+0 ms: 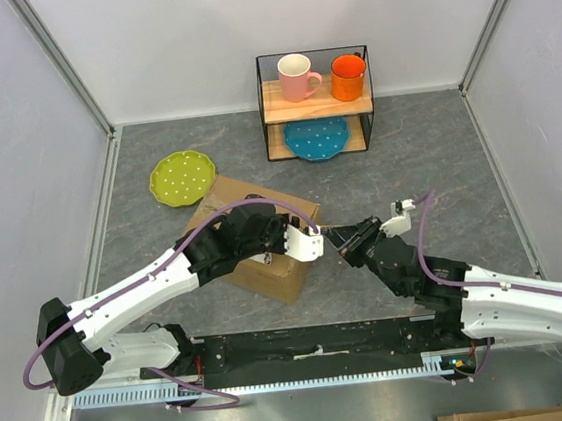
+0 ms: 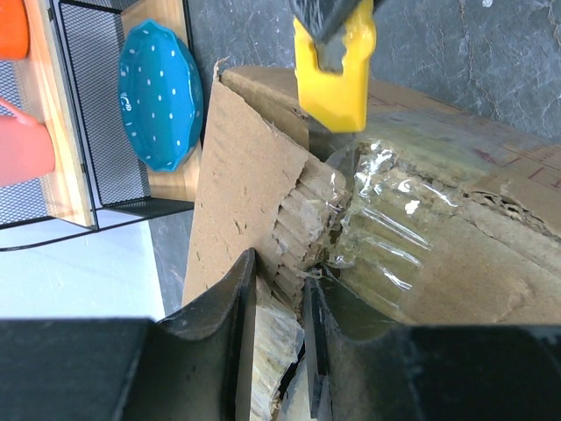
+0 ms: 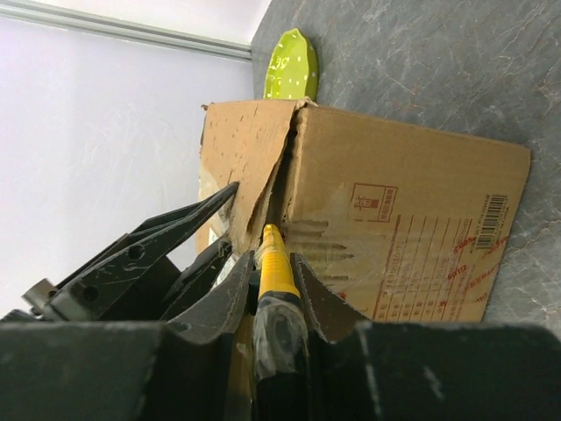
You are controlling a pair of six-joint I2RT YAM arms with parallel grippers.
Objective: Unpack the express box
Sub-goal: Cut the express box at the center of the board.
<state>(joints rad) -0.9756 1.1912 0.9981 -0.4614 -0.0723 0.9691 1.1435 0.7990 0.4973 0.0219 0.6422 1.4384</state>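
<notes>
Now | left jaws: nearly closed, pinching torn flap [image 2: 250,189] of express box [image 3: 403,180]; right jaws: nearly closed on yellow cutter [image 2: 336,83]; cutter tip against box's top edge

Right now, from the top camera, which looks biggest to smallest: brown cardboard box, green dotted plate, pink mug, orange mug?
1. brown cardboard box
2. green dotted plate
3. pink mug and orange mug: they look alike, no ranking.

— Box [image 1: 286,273]?
— Brown, with red print. The cutter [image 2: 336,74] is yellow.
— Plates?
— A green plate [image 1: 182,178] and a blue plate [image 1: 317,138], both white-dotted.
— Mugs?
— A pink mug [image 1: 296,77] and an orange mug [image 1: 347,77].
— Shelf [image 1: 272,106]?
— Black wire, pale wood. The surface [image 1: 436,154] is grey, veined like stone.
</notes>
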